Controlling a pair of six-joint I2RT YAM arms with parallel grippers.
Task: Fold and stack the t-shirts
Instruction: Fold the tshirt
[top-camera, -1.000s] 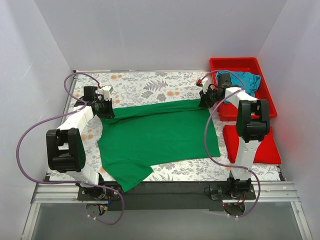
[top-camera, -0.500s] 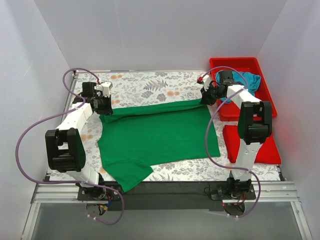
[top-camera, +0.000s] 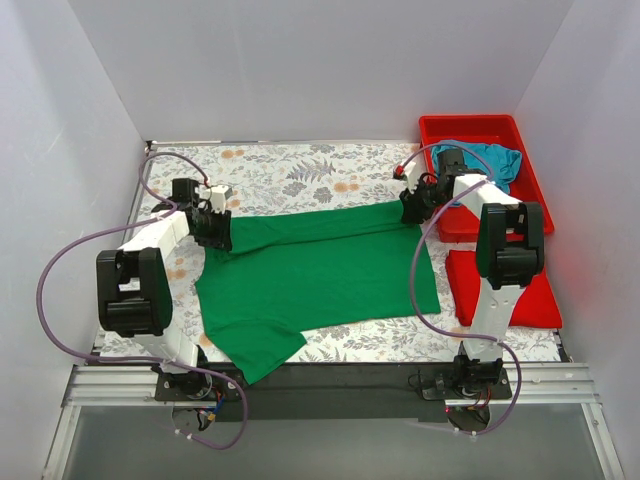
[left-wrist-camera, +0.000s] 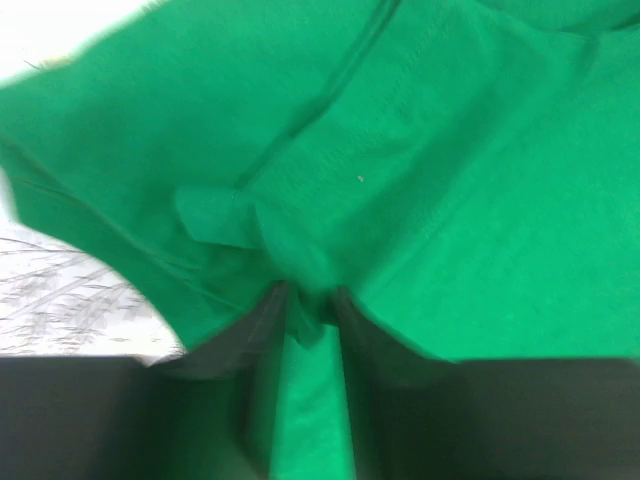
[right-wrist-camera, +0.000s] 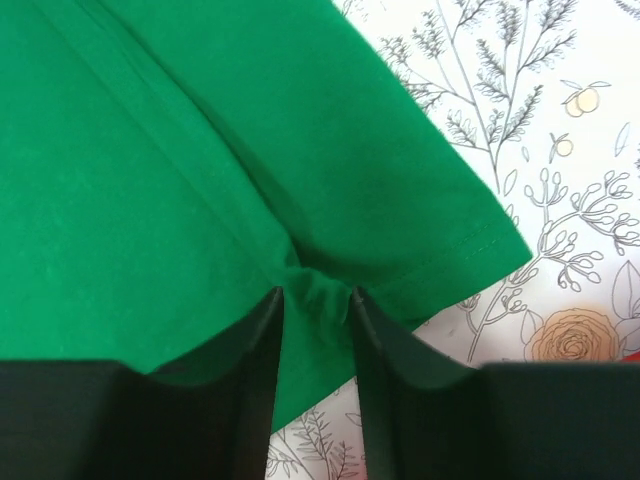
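The bright green t-shirt (top-camera: 315, 272) lies spread across the floral table, one sleeve hanging toward the near edge. My left gripper (top-camera: 222, 234) is opening at its far left edge; the left wrist view shows green fabric (left-wrist-camera: 420, 190) bunched between my dark fingers (left-wrist-camera: 250, 330). My right gripper (top-camera: 411, 211) is opening at its far right corner, and the right wrist view shows the fabric loose between my parted fingers (right-wrist-camera: 262, 340). The far edge is folded over toward me. The teal blue t-shirt (top-camera: 490, 161) lies crumpled in the red tub (top-camera: 480, 130).
A folded red t-shirt (top-camera: 530, 295) lies flat at the right, near my right arm. The floral tablecloth (top-camera: 300, 175) shows bare behind the green shirt. White walls close in the back and both sides.
Both grippers have moved toward me and slightly inward with the shirt's far edge, bringing it over the shirt's body. The left gripper moved further than the right.
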